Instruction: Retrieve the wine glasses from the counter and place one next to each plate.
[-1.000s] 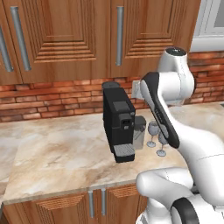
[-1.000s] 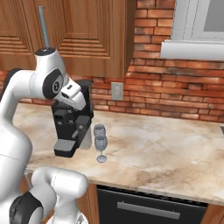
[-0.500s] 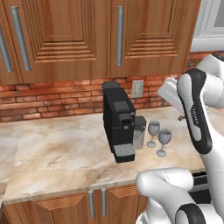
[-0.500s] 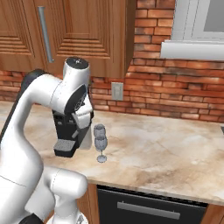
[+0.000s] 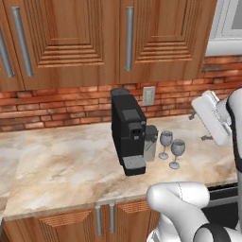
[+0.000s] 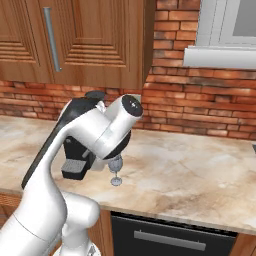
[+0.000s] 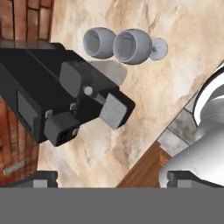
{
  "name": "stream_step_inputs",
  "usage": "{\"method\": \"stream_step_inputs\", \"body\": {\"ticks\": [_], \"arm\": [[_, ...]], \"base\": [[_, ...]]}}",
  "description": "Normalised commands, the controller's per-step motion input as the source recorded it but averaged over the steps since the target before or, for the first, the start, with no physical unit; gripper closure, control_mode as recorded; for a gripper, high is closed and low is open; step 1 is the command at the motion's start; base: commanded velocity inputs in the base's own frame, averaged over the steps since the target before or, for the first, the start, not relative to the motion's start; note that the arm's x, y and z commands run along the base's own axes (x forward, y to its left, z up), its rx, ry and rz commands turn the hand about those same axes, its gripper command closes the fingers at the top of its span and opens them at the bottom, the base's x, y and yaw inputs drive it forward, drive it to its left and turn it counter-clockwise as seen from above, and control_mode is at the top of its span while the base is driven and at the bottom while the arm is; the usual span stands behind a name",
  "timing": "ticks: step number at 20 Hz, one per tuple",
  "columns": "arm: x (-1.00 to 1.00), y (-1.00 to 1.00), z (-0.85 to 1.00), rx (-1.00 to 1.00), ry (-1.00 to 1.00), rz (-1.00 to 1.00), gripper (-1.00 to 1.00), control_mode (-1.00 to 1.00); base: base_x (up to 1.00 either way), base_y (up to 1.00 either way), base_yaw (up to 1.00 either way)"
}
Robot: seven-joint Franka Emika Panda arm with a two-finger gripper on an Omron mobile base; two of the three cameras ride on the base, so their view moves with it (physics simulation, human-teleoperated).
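Two clear wine glasses stand side by side on the beige marbled counter, just right of the black coffee machine. From above, the hand view looks into their bowls, beside the machine. One glass peeks out under my arm in the right base view. My gripper hangs to the right of the glasses, above the counter, apart from them. It is open with nothing between its fingers. The plates are out of view.
Brown wall cabinets hang over a brick backsplash with a wall socket. A dark oven front sits under the counter. Bare counter stretches left of the machine and right of the glasses.
My arm has swung to the right in the left base view, uncovering both glasses. The hand has turned sideways toward them. The glasses and the coffee machine have not moved.
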Motion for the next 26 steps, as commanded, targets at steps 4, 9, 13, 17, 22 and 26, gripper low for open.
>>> {"method": "stream_step_inputs", "body": {"ticks": [4, 9, 13, 17, 22, 26], "arm": [[0.0, -0.33, -0.2, 0.28, 0.12, -0.03, -1.0, -1.0], [0.08, -0.19, -0.16, 0.24, 0.1, 0.0, -1.0, -1.0], [0.22, -0.12, -0.17, 0.13, 0.12, 0.0, -1.0, -1.0], [0.24, -0.14, -0.32, 0.06, 0.23, 0.01, -1.0, -1.0], [0.25, -0.12, -0.33, 0.04, 0.22, 0.0, -1.0, -1.0], [0.09, -0.12, -0.25, 0.04, 0.17, 0.0, -1.0, -1.0]], "base": [[0.0, 0.0, 0.0], [0.0, 0.0, 0.0], [0.0, 0.0, 0.0], [0.0, 0.0, 0.0], [0.0, 0.0, 0.0], [0.0, 0.0, 0.0]]}}
